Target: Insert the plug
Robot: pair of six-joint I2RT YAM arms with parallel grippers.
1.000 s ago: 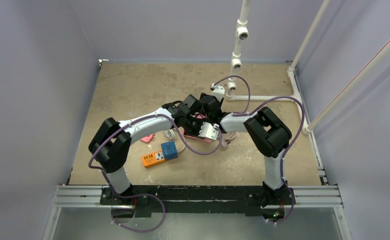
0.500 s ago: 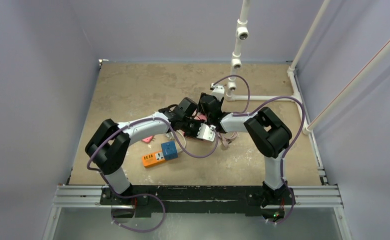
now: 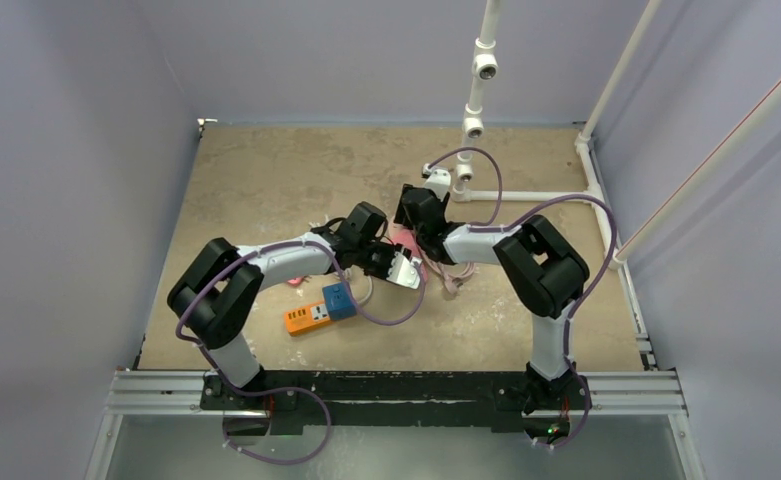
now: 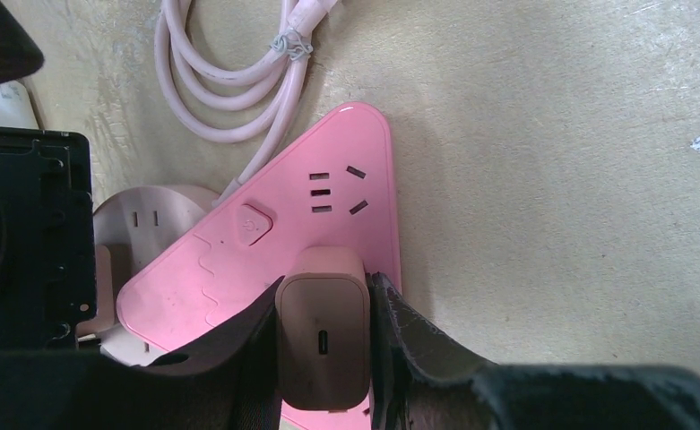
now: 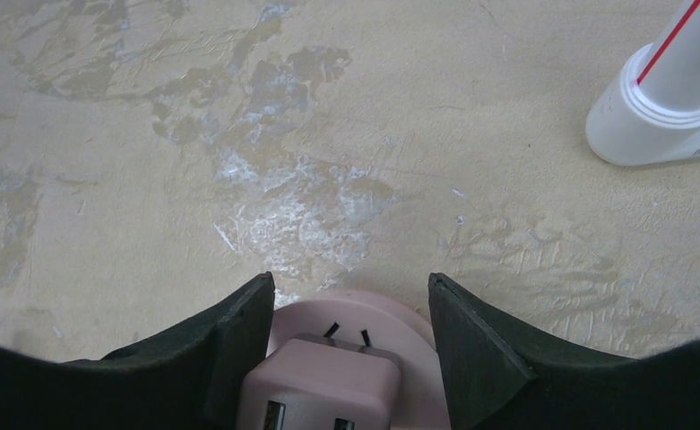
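The plug [image 4: 321, 345] (judged light, rigid, slick) is pinched by its flat sides, lower centre, in the left gripper [image 4: 324, 300]; the right gripper [image 5: 348, 297] is seen spread.

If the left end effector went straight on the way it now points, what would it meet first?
Probably the pink power strip, right beneath the pink charger that the left end effector grips; they may already touch.

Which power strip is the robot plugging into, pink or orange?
The pink triangular strip: the left gripper holds a charger over it; the orange strip lies apart.
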